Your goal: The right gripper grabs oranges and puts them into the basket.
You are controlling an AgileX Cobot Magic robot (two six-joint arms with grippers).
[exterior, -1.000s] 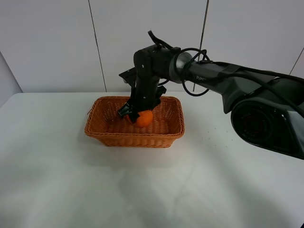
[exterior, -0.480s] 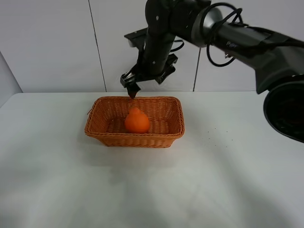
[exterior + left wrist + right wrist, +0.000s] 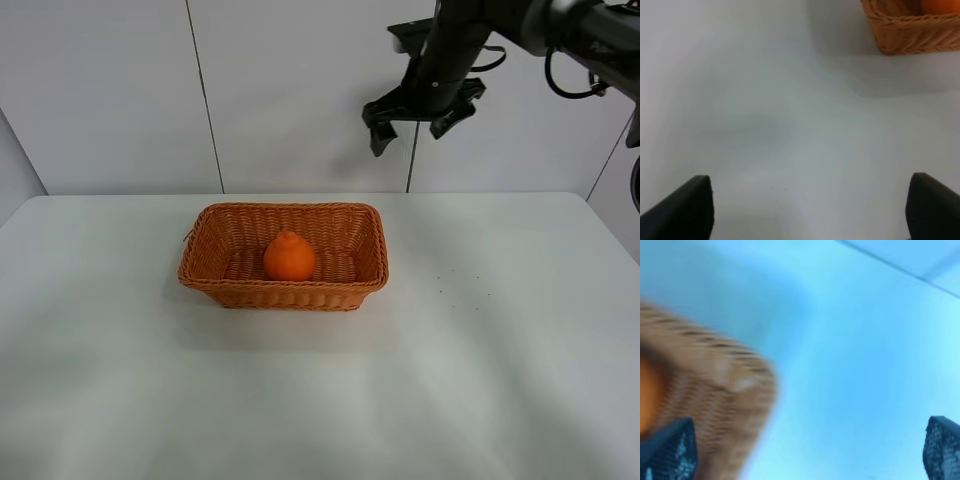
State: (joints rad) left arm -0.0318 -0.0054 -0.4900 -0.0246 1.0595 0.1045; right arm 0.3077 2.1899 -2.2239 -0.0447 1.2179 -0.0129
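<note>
The orange (image 3: 289,257) sits inside the woven basket (image 3: 210,275) at the table's middle, knob up. My right gripper (image 3: 379,140) hangs open and empty high above the table, up and to the right of the basket. In the blurred right wrist view its fingertips (image 3: 670,450) stand wide apart, with a basket corner (image 3: 715,375) and a sliver of the orange (image 3: 647,390) at the side. My left gripper (image 3: 807,210) is open and empty over bare table; its view shows a basket corner (image 3: 910,35) and the orange's edge (image 3: 942,5).
The white table (image 3: 450,380) spreads all around the basket. A white panelled wall (image 3: 100,90) stands behind it. The right arm (image 3: 560,25) reaches in from the upper right.
My right gripper let go of the orange in the basket, then rose and swung up to the right, away from the basket. The orange stays in the basket.
</note>
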